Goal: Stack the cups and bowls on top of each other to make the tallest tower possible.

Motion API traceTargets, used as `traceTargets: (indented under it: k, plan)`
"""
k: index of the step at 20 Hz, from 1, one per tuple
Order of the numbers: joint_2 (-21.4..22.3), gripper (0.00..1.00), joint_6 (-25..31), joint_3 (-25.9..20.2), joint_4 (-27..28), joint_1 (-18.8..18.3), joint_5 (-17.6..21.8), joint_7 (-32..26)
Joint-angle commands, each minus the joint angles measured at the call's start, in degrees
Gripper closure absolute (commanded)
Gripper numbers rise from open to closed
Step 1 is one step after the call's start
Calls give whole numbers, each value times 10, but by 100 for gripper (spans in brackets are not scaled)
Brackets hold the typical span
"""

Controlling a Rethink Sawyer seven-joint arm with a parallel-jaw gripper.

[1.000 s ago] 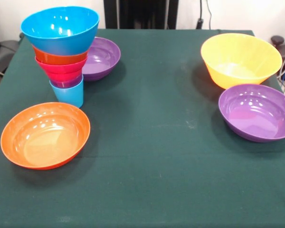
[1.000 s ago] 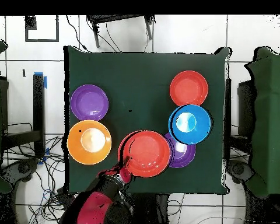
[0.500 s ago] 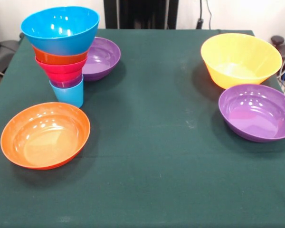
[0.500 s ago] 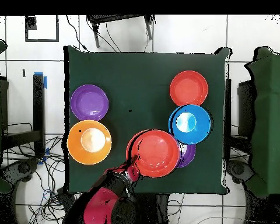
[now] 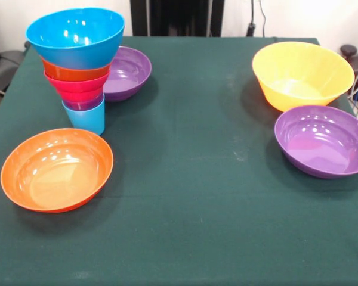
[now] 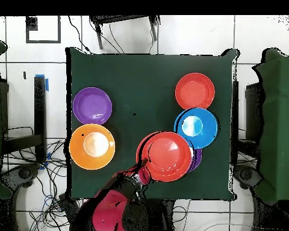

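The tower (image 5: 77,71) stands at the left of the front view: light blue cup (image 5: 85,121) lowest, then the purple cup (image 5: 83,105), a pink bowl (image 5: 77,87), a small orange bowl (image 5: 71,73) and a blue bowl (image 5: 76,36) on top. From overhead the blue bowl (image 6: 197,128) caps the tower. My gripper (image 6: 142,173) shows only in the overhead view. It holds a wide orange-red bowl (image 6: 168,156) by its rim, raised above the table just left of the tower. Loose on the cloth are another orange-red bowl (image 5: 56,168), two purple bowls (image 5: 128,71) (image 5: 322,140) and the yellow bowl (image 5: 303,72).
In the overhead view the held bowl covers most of the purple bowl (image 6: 197,160) beside the tower. The red arm (image 6: 114,210) reaches in from the bottom table edge. Cables and furniture surround the green-clothed table (image 6: 147,78).
In the overhead view the arm has carried the orange-red bowl to the right, closer to the tower and further over the purple bowl. The front view is unchanged.
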State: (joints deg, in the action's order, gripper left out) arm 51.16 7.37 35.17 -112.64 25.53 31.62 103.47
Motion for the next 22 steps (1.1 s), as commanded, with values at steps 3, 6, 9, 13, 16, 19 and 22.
traceTargets:
  k: [3, 6, 9, 13, 16, 19, 22]
  plan:
    - [11, 100, 67, -90, 17, -30, 56, -54]
    - [16, 100, 73, -101, 19, -41, 65, -58]
    - [20, 100, 81, -112, 22, -48, 72, -62]
    - [24, 100, 93, -128, 27, -57, 78, -65]
    - [25, 100, 96, -136, 28, -63, 84, -65]
    - [31, 100, 97, -143, 24, -70, 91, -66]
    - [37, 100, 97, -149, 18, -77, 99, -68]
